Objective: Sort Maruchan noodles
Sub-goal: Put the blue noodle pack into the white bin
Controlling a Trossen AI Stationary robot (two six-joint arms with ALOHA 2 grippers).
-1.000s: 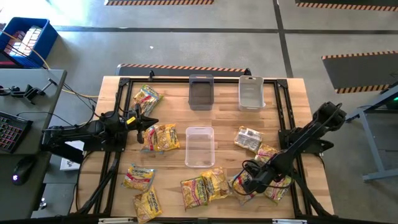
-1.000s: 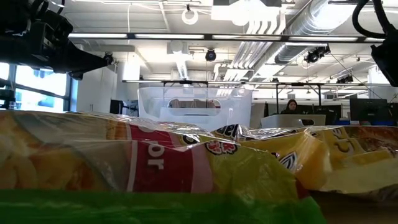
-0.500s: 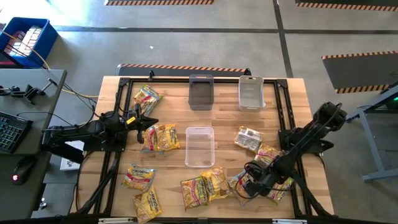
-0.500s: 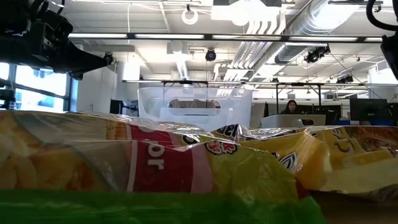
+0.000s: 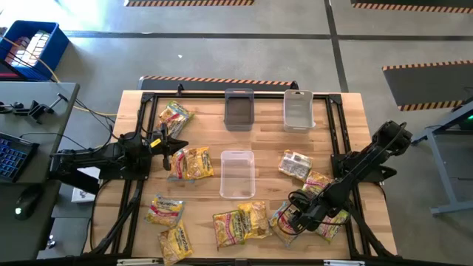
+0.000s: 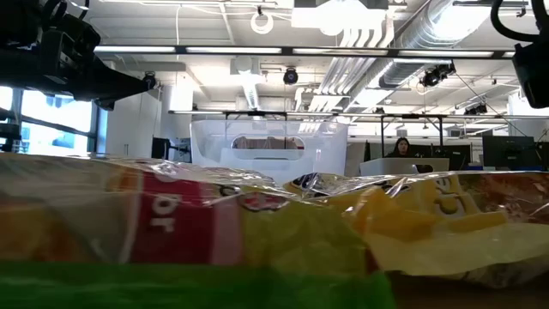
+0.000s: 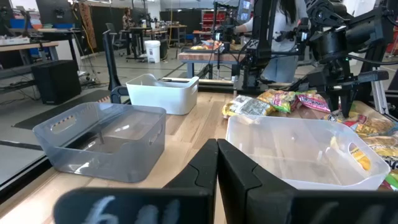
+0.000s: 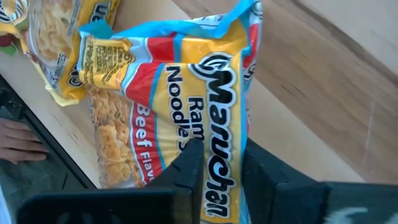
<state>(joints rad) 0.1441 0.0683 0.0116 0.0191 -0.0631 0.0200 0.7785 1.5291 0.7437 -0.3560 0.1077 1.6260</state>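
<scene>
Left gripper [image 5: 171,142]: held over the table's left half, just beside a yellow packet; its fingers [image 7: 205,171] are pressed together with nothing between them.
Right gripper [image 5: 290,219]: lowered at the table's front right; its fingers [image 8: 189,163] are drawn narrow onto the edge of a yellow beef-flavour packet [image 8: 180,93], which is pinched between them.
Wooden table [image 5: 211,111]: framed by dark rails.
Left packets: one red-and-green packet [image 5: 174,116] is found near the back left; a yellow packet [image 5: 191,163] is lying beside the left gripper; two more yellow ones [image 5: 164,210] [image 5: 176,241] are placed at the front left.
Centre bins: a clear bin [image 5: 237,174] is set mid-table, a grey bin [image 5: 239,108] and a white bin [image 5: 298,109] at the back edge.
Front packets: two overlapping yellow packets [image 5: 240,222] are seen in front of the clear bin.
Right packets: a silvery packet [image 5: 295,165] is lying right of the clear bin, with a pink-and-green one [image 5: 318,181] just in front of it; others are partly covered by the right arm.
</scene>
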